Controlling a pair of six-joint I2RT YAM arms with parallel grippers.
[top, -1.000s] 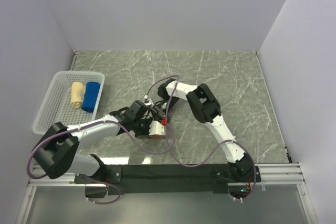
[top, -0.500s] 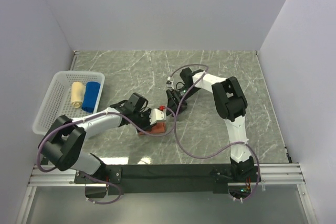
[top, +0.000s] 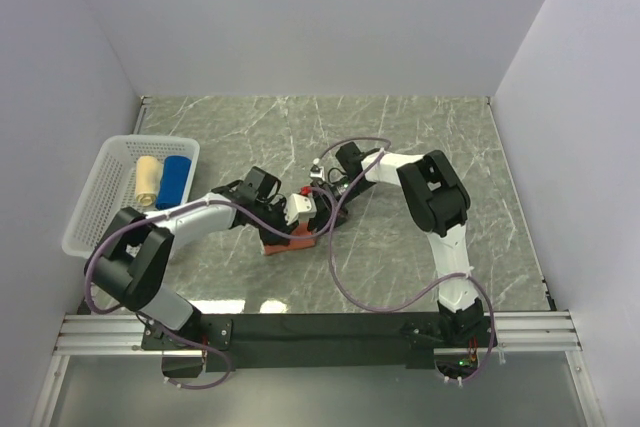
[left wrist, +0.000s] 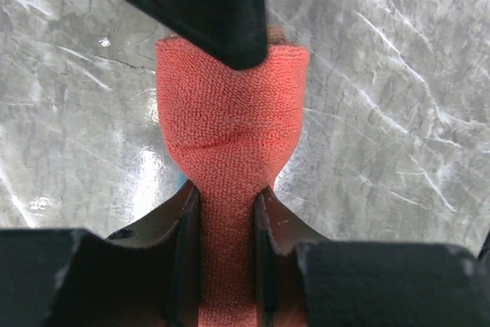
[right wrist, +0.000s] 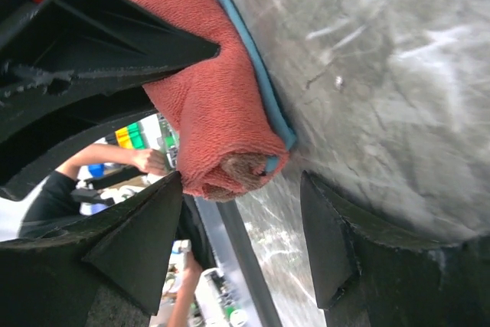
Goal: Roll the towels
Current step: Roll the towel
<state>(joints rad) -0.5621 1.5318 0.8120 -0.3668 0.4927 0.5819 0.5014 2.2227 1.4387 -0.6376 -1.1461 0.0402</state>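
left gripper: pinching the orange towel across the middle of the roll, the cloth squeezed narrow between its fingers.
right gripper: spread wide, one finger on either side of the roll's end; neither appears to touch it.
where: the orange towel lies rolled near the middle of the table, teal edging underneath.
handling: probably light, soft and squashy, with a nap that gives grip rather than slip. Nothing in it to break, but the layers may spring loose if let go.
hold: best across the middle, over the outer flap, so the layers are pinned.
count: three towels. One is the orange towel; the beige towel and blue towel lie rolled side by side in the one basket, well apart to the left.
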